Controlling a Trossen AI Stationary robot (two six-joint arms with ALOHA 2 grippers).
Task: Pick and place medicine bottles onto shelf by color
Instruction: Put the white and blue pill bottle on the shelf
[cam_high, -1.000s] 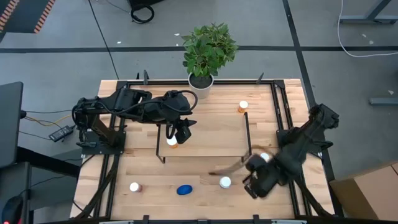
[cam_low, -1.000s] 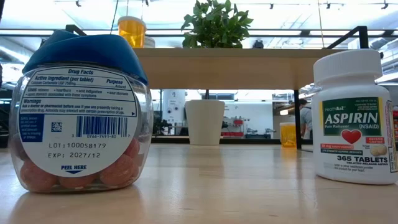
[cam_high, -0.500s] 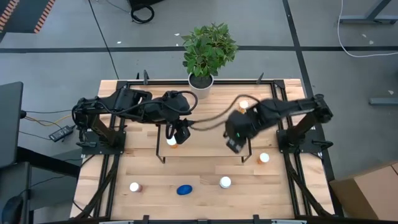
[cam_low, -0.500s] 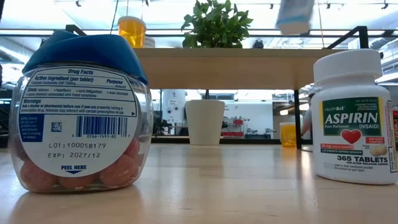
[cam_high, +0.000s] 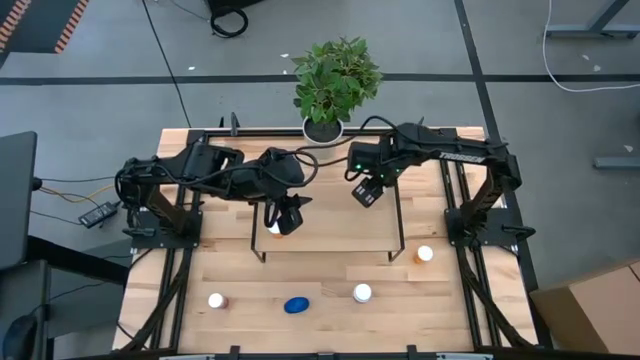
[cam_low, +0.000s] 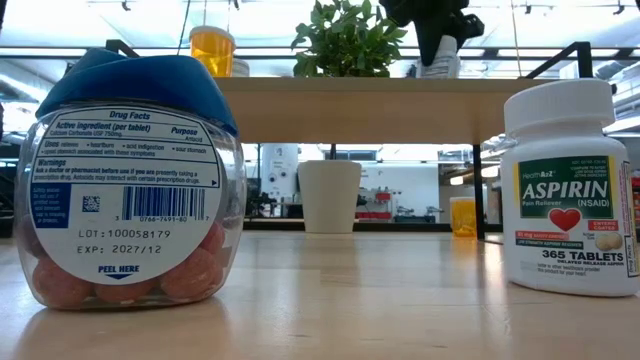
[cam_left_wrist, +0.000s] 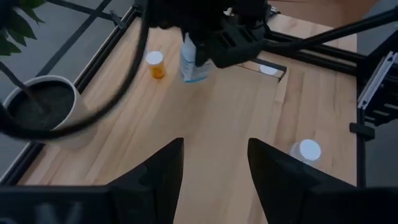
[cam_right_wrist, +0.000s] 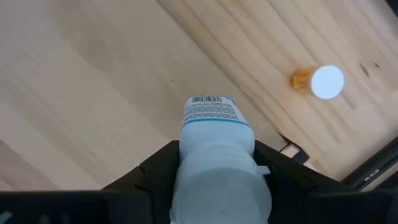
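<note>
My right gripper (cam_high: 365, 192) hangs over the far right part of the shelf (cam_high: 330, 215), shut on a white bottle with a pale blue label (cam_right_wrist: 216, 134). The bottle also shows in the left wrist view (cam_left_wrist: 189, 62) and the low view (cam_low: 440, 62). My left gripper (cam_high: 285, 218) hovers open over the shelf's left part, nothing between its fingers (cam_left_wrist: 214, 162). An orange bottle with a white cap (cam_high: 276, 229) stands on its base on the shelf below it, upright (cam_low: 213, 50). My right gripper pinches the white bottle between its two fingers, which lie on opposite sides of its body (cam_right_wrist: 186, 171) toward the top end. The fingers come from above, pointing down. The bottle hangs upright below them, its barcoded lower end (cam_right_wrist: 208, 102) toward the shelf.
On the table in front of the shelf stand an orange bottle (cam_high: 425, 254), a white-capped aspirin bottle (cam_high: 362, 293), a blue oval bottle (cam_high: 296, 305) and a reddish bottle (cam_high: 216, 300). Another orange bottle (cam_right_wrist: 320, 81) stands behind the shelf. A potted plant (cam_high: 323, 128) sits at the far edge.
My right gripper has swung from the table's near right part toward the far edge and leftward, rising a little and rolling its wrist. It carries the white bottle over the shelf's right end. My left arm has kept still.
</note>
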